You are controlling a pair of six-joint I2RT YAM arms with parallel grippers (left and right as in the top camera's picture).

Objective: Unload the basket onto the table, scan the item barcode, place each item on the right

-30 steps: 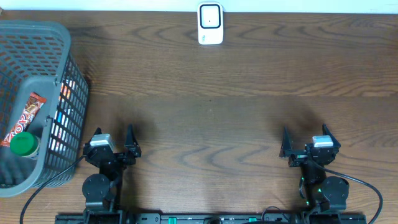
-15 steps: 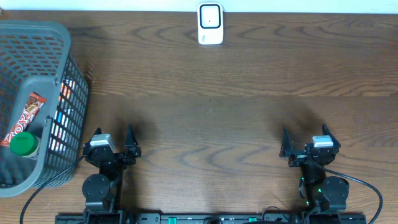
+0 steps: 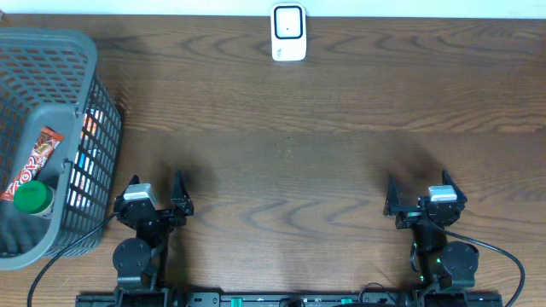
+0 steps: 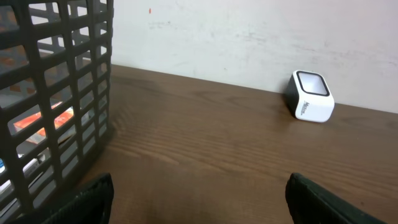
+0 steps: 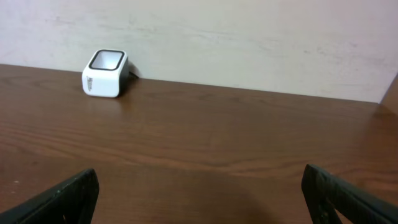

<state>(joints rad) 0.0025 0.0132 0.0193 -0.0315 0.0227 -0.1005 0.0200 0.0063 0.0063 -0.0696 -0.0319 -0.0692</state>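
The left gripper (image 3: 156, 182) and right gripper (image 3: 418, 181) stand wide, empty. The wood-grain desk (image 3: 324, 128) carries a boxy white scanner (image 3: 288, 32) and a grey lattice basket (image 3: 89, 49); overhead and, through the lattice, the left wrist view show the basket's interior.

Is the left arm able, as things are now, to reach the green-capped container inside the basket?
Probably yes. The basket is open on top, and the green-capped container lies uncovered in it. The left gripper is open and empty, beside the basket's wall, so it would have to come in from above.
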